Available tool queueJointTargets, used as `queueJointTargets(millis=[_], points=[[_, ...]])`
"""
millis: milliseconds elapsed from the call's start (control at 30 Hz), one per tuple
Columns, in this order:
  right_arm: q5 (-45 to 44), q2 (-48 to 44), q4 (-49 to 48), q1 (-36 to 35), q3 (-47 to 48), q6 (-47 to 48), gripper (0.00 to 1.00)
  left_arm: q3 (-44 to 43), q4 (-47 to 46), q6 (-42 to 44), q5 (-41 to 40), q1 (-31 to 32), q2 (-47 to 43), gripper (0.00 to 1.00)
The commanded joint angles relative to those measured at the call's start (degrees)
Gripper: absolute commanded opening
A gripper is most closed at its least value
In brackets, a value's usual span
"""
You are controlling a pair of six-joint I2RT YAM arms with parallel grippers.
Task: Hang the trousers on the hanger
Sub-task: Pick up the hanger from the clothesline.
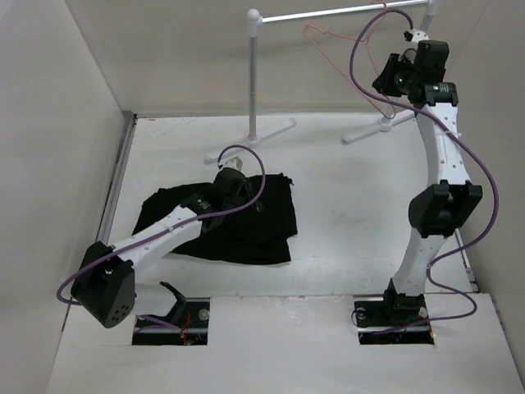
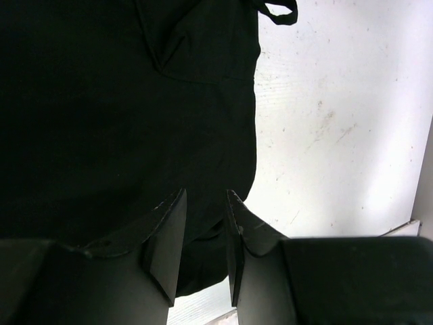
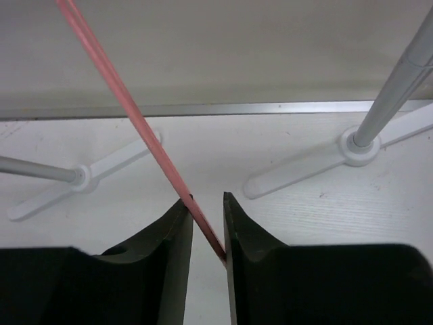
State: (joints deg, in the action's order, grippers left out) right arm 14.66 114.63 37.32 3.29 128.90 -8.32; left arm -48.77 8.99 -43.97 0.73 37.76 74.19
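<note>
The black trousers (image 1: 246,226) lie crumpled on the white table at centre left. My left gripper (image 1: 232,182) is raised over them. In the left wrist view the trousers (image 2: 101,115) fill the left side, and black fabric lies beyond the fingertips of the left gripper (image 2: 205,193), which is partly open. The thin pink hanger (image 1: 326,51) hangs by the rail at the back. My right gripper (image 1: 384,82) is raised there. In the right wrist view the hanger wire (image 3: 128,101) runs slantwise between the jaws of the right gripper (image 3: 206,198), which is closing on it.
A white-and-silver garment rail (image 1: 328,14) stands at the back on two posts with cross feet (image 3: 352,142). Grey walls enclose the table on the left, back and right. A metal strip (image 1: 119,189) runs along the left edge.
</note>
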Motion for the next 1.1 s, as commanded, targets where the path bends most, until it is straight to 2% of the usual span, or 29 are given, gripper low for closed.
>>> queueJointTargets(millis=[0, 267, 533, 800, 967, 1067], points=[[-0.33, -4.85, -2.52, -2.10, 0.39, 1.90, 0.25, -0.97, -0.91, 0.11, 0.50, -0.19, -0.01, 0.26], [-9.45, -13.98, -9.27, -8.86, -10.67, 5.50, 0.09, 0.43, -1.26, -0.07, 0.41, -1.06, -1.33, 0.26], [-26.07, -19.09, -13.94, -17.04, -15.79, 15.25, 0.03, 1.84, -2.05, -0.33, -0.12, -1.07, -2.91, 0.27], [-29.24, -21.37, -12.71, -18.18, -16.66, 15.17, 0.01, 1.05, -2.40, -0.51, -0.30, -2.29, -4.32, 0.27], [-30.12, -26.81, -14.64, -18.97, -25.61, 14.21, 0.01, -3.95, -1.61, -0.68, 0.67, -3.88, -5.02, 0.31], [-31.00, -31.47, -16.92, -20.29, -32.55, 12.37, 0.01, -9.74, -1.26, -1.73, 1.64, -4.75, -4.68, 0.33]])
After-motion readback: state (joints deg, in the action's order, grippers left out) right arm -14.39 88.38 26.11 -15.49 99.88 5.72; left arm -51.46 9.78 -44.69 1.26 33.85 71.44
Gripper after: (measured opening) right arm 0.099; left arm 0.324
